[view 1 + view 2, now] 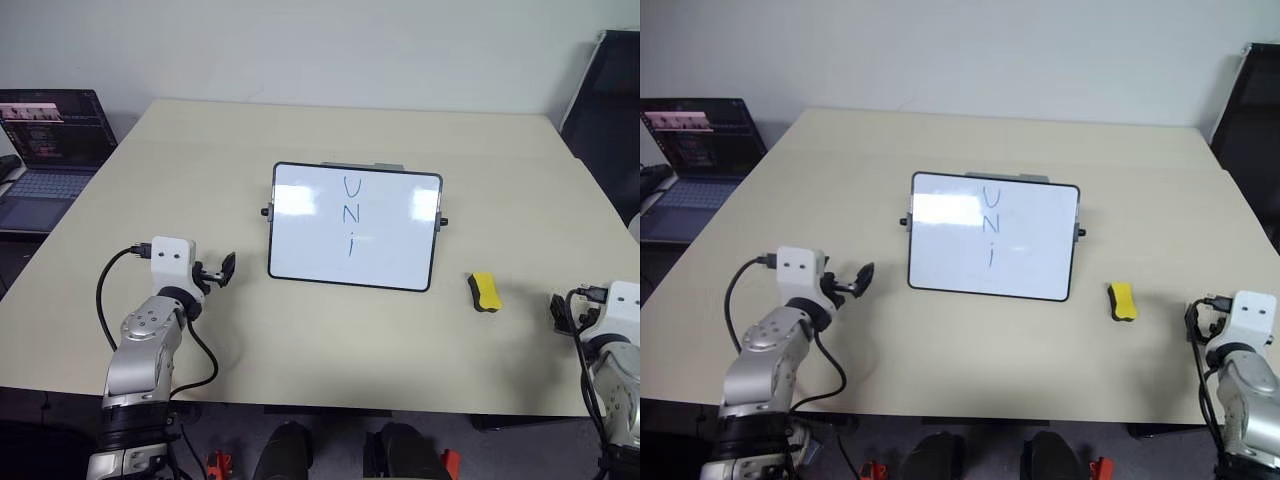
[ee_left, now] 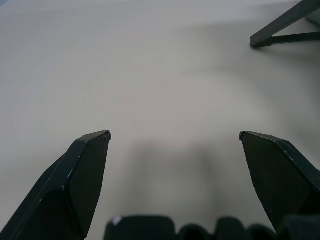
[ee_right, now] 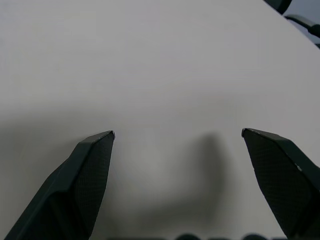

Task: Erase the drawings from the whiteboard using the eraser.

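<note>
Near the middle of the beige desk (image 1: pixel 300 350) stands the whiteboard (image 1: pixel 385 250), a small glossy white rectangle in a thin black rounded frame with little black knobs on its two side edges, leaning back on a support behind it. The drawings (image 1: pixel 351 212), thin blue marker strokes reading roughly "U N" with an "i"-like mark beneath, sit untouched on the upper centre of the whiteboard, so no wiping has been done yet. The eraser (image 1: pixel 484 291), a small yellow block with a dark underside, lies flat on the desk just to the right of the whiteboard's lower right corner, apart from it and free of any grip. The right gripper (image 3: pixel 177 136) hovers over bare desk well to the right of the whiteboard, beyond the eraser, with its jaws spread wide and nothing between them; the left gripper (image 1: pixel 222 268) sits to the left of the whiteboard's lower left corner, its jaws likewise apart and empty. The task appears to be at its very start, the pick-up of the eraser being the step in hand. The next move probably calls for the right arm to swing in toward the whiteboard, settle its jaws across the narrow sides of the eraser, and close firmly enough to hold its smooth block. A laptop (image 1: pixel 45 150) sits open far to the left of the whiteboard, off the desk.
</note>
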